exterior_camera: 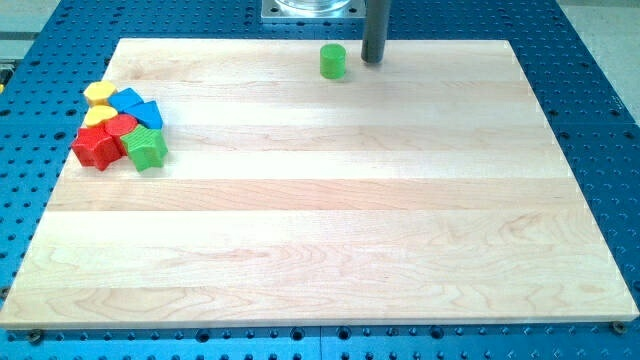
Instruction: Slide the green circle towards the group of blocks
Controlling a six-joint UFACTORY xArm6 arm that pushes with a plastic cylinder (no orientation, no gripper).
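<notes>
The green circle stands on the wooden board near the view's top edge, a little right of centre. My tip is just to its right, a small gap apart. The group of blocks lies at the view's left: a yellow block, a second yellow block, a blue block, a blue triangle, a red round block, a red star and a green star, all packed close together.
The wooden board rests on a blue perforated table. A metal arm base shows at the view's top edge, just beyond the board.
</notes>
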